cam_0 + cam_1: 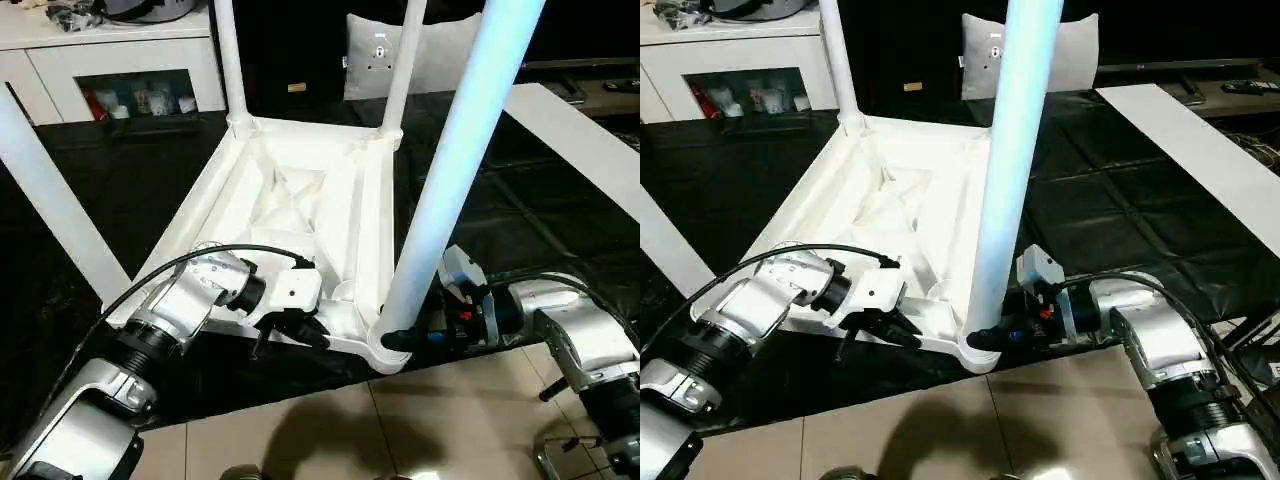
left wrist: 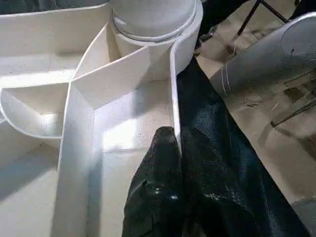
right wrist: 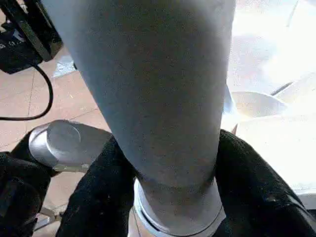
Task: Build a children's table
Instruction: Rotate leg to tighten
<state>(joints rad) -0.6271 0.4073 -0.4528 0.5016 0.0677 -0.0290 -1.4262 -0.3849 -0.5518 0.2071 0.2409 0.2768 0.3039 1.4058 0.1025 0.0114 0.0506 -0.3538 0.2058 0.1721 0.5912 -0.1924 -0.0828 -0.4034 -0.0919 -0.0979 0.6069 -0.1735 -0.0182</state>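
Note:
The children's table top [image 1: 300, 190] lies upside down on a black sheet, ribbed side up. Two legs [image 1: 230, 60] [image 1: 405, 60] stand in the far corner sockets, and another leg [image 1: 50, 200] slants out at the near left. A fourth leg [image 1: 450, 170] rises from the near right socket [image 1: 385, 350]. My left gripper [image 1: 300, 335] is shut on the top's near rim, the thin wall [image 2: 174, 98] pinched between its fingers [image 2: 158, 168]. My right gripper [image 1: 400, 340] is closed around the base of the near right leg [image 3: 158, 98], a finger [image 3: 103, 197] pressing on each side.
A white cabinet [image 1: 110, 50] and a pale cushion [image 1: 440, 55] stand behind the table. A long white board [image 1: 580, 140] lies at the right on the black sheet [image 1: 520, 220]. Tiled floor [image 1: 400, 430] begins just in front of the sheet's edge.

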